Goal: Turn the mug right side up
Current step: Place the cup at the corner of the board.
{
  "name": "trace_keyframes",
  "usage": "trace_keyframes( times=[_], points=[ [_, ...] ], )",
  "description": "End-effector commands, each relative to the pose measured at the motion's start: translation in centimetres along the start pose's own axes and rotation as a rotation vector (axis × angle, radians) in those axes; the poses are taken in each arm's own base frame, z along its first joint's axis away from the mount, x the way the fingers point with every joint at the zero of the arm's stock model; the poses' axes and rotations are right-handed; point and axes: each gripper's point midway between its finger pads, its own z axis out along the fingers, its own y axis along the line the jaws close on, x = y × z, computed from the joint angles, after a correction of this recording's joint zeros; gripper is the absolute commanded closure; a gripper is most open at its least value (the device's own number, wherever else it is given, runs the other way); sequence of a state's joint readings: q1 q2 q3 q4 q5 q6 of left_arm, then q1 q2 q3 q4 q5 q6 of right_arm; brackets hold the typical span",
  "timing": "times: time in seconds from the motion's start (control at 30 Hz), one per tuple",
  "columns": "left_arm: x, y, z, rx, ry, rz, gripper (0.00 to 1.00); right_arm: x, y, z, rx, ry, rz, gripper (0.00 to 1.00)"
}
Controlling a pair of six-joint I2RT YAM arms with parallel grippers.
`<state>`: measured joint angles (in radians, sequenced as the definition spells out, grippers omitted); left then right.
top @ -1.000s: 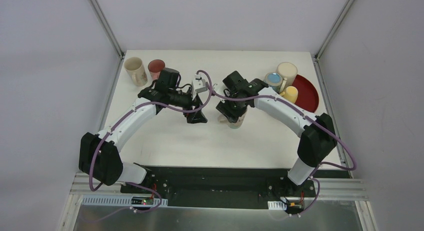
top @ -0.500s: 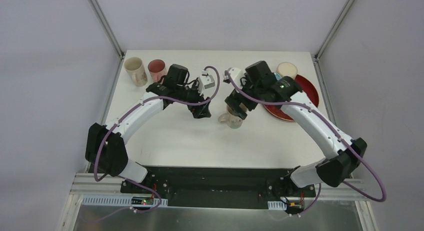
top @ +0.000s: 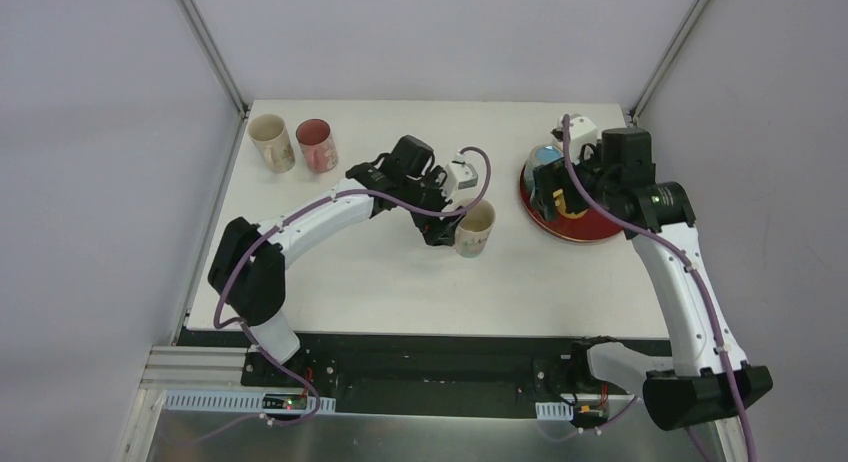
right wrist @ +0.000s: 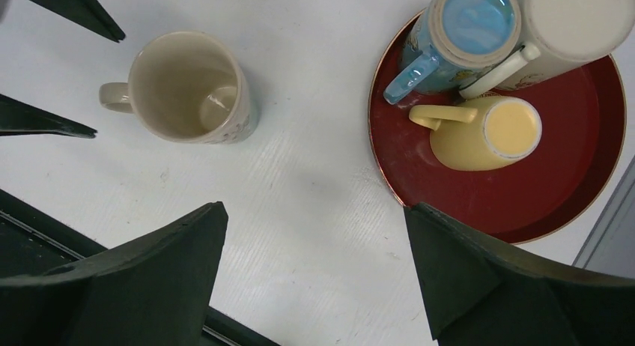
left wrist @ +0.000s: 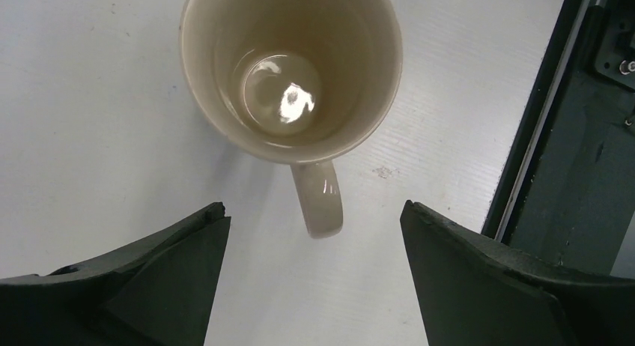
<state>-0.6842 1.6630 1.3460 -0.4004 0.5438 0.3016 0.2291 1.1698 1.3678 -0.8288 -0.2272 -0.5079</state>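
the cream mug [top: 474, 229] stands upright on the table [top: 350, 272], mouth up. your left gripper [left wrist: 312, 209] hangs spread wide above it; your right gripper [right wrist: 314, 209] gapes wide near the red tray [right wrist: 569, 189].

Saw a glossy, smooth glaze on the ceramic mug [left wrist: 290, 76], with a bright sheen at its bottom. Found the table [left wrist: 90, 136] matt white and faintly ribbed. Noted a smooth, shiny red tray [right wrist: 569, 181], plastic or lacquer by its look, and matt black plastic fingers [left wrist: 150, 286].
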Motion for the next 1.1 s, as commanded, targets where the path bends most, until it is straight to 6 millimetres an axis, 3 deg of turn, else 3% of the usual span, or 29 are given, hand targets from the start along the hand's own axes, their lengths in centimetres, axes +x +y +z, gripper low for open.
trace_keyframes(
  times=[0.0, 0.2, 0.37, 0.73, 1.07],
  points=[
    [-1.3, 0.6, 0.6, -0.075, 0.014, -0.006, 0.12, -0.8, 0.4, -1.8, 0.005, -0.124, 0.048, 0.02],
    [-0.9, 0.3, 1.6, -0.111, 0.038, -0.014, 0.12, 0.2, -0.5, -2.1, 0.057, -0.183, 0.092, 0.02],
    [-0.8, 1.3, 2.6, -0.189, 0.041, 0.000, 0.14, 0.2, -1.1, -2.2, 0.063, -0.220, 0.136, 0.02],
    [0.1, 1.0, 4.2, -0.189, 0.075, 0.027, 0.28, 1.1, -2.3, -1.8, 0.081, -0.249, 0.200, 0.02],
    [0.6, 1.1, 5.2, -0.211, 0.104, 0.062, 0.47, 1.9, -2.6, -1.2, 0.072, -0.266, 0.228, 0.01]
  ],
)
